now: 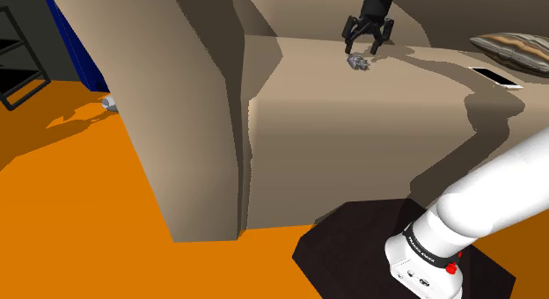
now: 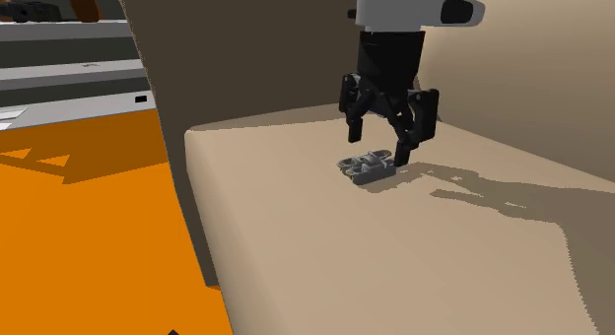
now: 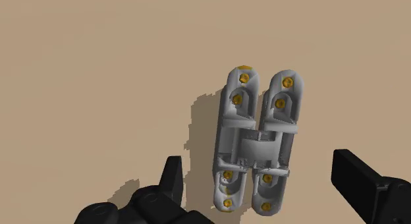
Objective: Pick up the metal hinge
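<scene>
The black gripper (image 3: 261, 173) is hanging open, its fingers (image 3: 172, 180) standing apart on either side of the grey metal hinge (image 3: 258, 143) without touching it. The hinge, dotted with gold screws, is lying flat on the beige sofa seat (image 2: 296, 215) directly under the hand, not in any container. The approach looks nearly complete, so the next move is calling for a straight descent and a squeeze across the hinge's narrow width. Towards the shoulder view's right, a striped pillow (image 1: 515, 49) and a flat white object (image 1: 495, 77) are resting on the seat.

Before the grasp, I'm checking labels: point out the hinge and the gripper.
hinge (image 3: 258, 147), wrist view, on its central knuckle.
gripper (image 2: 377, 149), second exterior view, midway between its open fingertips.
</scene>
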You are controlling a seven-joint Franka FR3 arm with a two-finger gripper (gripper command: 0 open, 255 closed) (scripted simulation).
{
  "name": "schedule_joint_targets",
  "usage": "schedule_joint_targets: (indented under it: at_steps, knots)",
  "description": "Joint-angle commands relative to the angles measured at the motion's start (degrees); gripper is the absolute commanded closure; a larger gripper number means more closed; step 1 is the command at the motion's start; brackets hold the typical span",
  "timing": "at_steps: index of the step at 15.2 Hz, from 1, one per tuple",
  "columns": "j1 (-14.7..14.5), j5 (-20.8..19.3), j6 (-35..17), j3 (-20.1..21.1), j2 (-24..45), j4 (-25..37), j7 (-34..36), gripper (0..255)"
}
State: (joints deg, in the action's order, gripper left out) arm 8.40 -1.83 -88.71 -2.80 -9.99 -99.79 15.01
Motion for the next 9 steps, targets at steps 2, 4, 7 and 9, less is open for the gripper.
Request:
schedule_joint_targets:
  at_steps: [2,4,7,9]
  knots:
    - [0.05,0.01,-2.25,-0.05,-0.08,-2.35,0.15,0]
    - [0.06,-0.01,-4.28,-0.06,-0.46,-4.77,0.21,0]
    - [0.06,-0.01,-4.28,-0.07,-0.44,-4.74,0.19,255]
    - [0.06,-0.01,-4.35,-0.06,-0.48,-4.85,0.2,255]
